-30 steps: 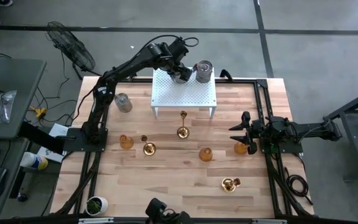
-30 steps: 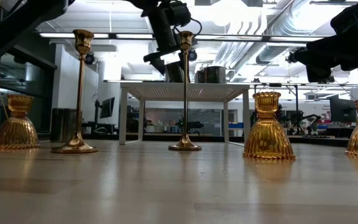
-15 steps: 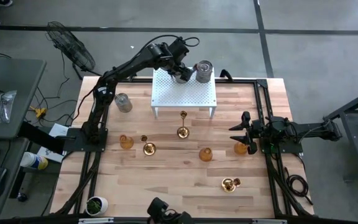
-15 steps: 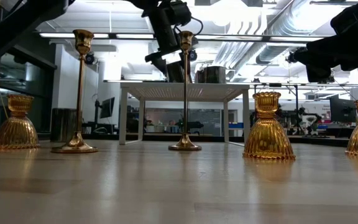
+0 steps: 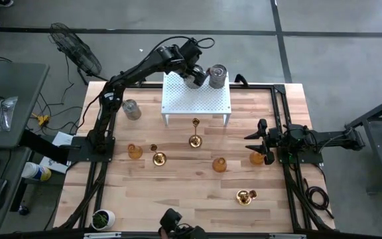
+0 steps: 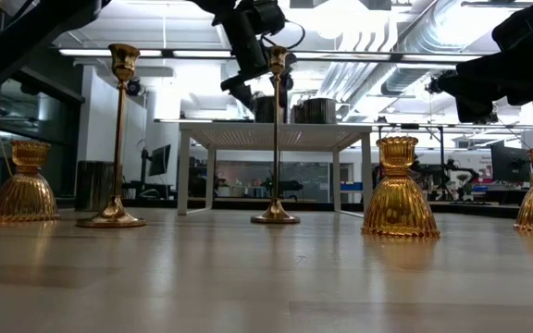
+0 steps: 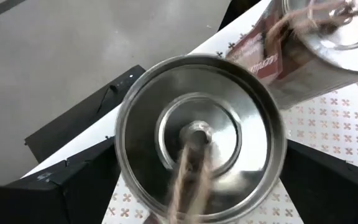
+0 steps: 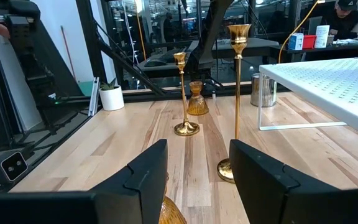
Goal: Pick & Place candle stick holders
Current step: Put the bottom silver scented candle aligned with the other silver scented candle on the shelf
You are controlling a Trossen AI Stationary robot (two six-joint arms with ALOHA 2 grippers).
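My left gripper (image 5: 193,79) is at the top centre of the high view, over the far edge of the white perforated stand (image 5: 197,103). Directly beneath my left wrist camera sits a silver-grey metal can (image 7: 201,137), seen from above and blurred. It is on the stand's top, but I cannot tell whether I grip it or am clear of it. A second silver can (image 5: 217,76) stands just beside it on the stand, toward the right of the high view.

My right gripper (image 5: 262,151) is at the right middle of the high view, well above the wooden table (image 5: 178,192). Its fingers (image 8: 145,171) are partly apart with nothing clamped between them. An amber glass cup (image 5: 256,158) sits right at this gripper, partly under it.

The other objects stand on the table:
- A third silver can (image 5: 131,109) is left of the stand.
- A tall slim gold candlestick (image 5: 195,136) is just in front of the stand, at the centre.
- A left amber cup (image 5: 134,151) is at the left middle of the high view.
- A gold stemmed holder (image 5: 158,159) is just to the right of that cup.
- A middle amber cup (image 5: 219,164) is right of centre.
- A low gold holder (image 5: 245,196) is toward the lower right.

A small potted plant (image 5: 103,217) is at the lower left corner.
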